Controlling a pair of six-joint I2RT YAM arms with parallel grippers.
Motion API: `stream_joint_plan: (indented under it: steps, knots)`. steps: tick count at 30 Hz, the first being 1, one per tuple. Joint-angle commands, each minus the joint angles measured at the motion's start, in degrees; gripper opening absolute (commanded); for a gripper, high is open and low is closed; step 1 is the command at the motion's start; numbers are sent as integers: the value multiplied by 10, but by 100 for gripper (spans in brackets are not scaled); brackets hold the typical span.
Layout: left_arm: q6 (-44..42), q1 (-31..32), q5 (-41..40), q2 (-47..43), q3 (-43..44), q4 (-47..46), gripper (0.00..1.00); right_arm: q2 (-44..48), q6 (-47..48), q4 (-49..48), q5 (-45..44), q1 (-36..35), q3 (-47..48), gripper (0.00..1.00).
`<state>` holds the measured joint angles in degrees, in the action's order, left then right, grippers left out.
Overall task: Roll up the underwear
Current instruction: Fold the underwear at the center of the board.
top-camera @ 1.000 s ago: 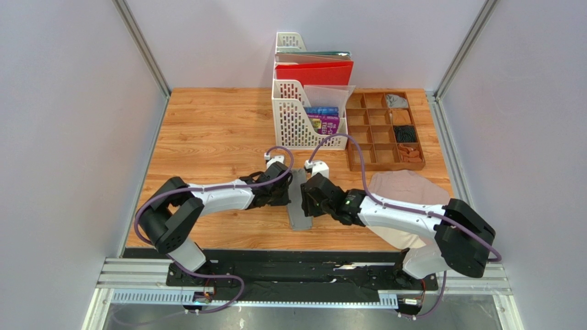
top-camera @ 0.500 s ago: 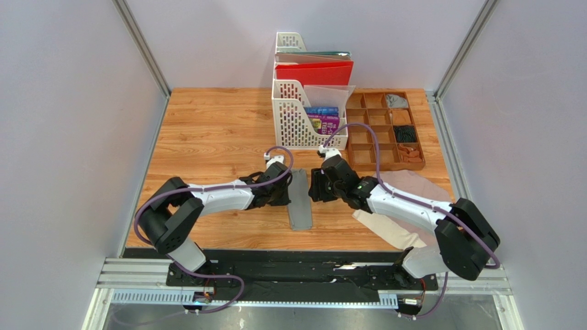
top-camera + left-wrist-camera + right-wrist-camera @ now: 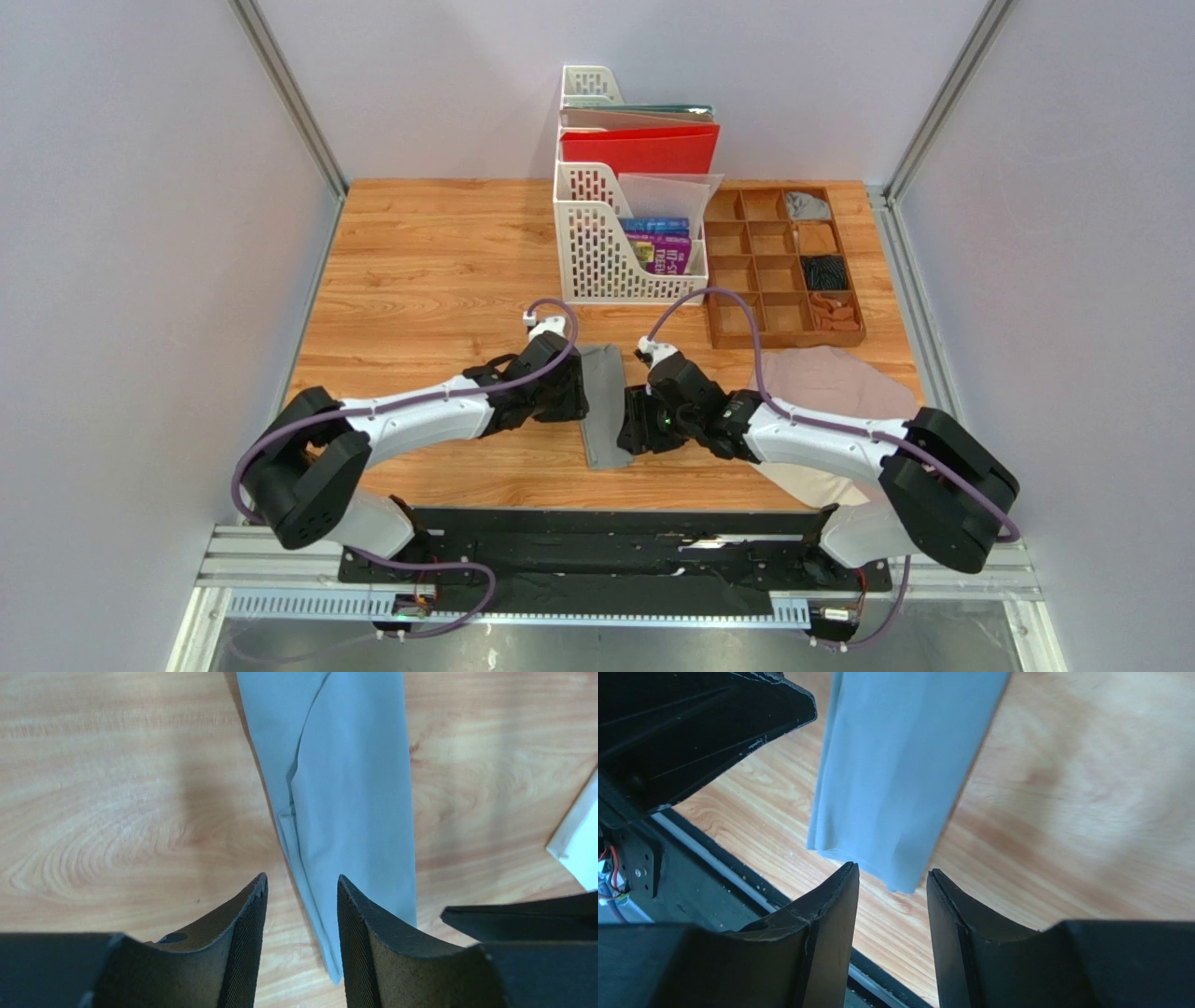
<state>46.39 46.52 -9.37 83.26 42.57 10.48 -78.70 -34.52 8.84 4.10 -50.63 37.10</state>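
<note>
Grey underwear [image 3: 606,409] recorded as folded into a narrow flat strip on wooden table [image 3: 421,266], between left gripper [image 3: 300,889] and right gripper [image 3: 891,882], both with jaws apart and empty; rolling judged not begun; pinkish-beige underwear [image 3: 842,392] noted lying flat at right, likewise unrolled.

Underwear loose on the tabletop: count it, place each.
2. Grey underwear, a folded strip, mid-table; pinkish-beige underwear to its right, partly under the right arm. Tray bundles unclear.
</note>
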Motion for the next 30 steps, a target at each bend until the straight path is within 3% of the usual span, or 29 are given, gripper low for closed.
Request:
stream_joint_plan:
  steps: [1,11,30]
  knots:
    - [22,3,36,-42,-40,-18,46,-15,-33,-34,2,-20,2,45]
    - [95,35,74,-43,-107,-91,44,-39,-60,-26,-15,-34,-2,45]
    - [170,79,11,-93,-141,-88,42,-64,-70,-19,-40,-47,-4,42]
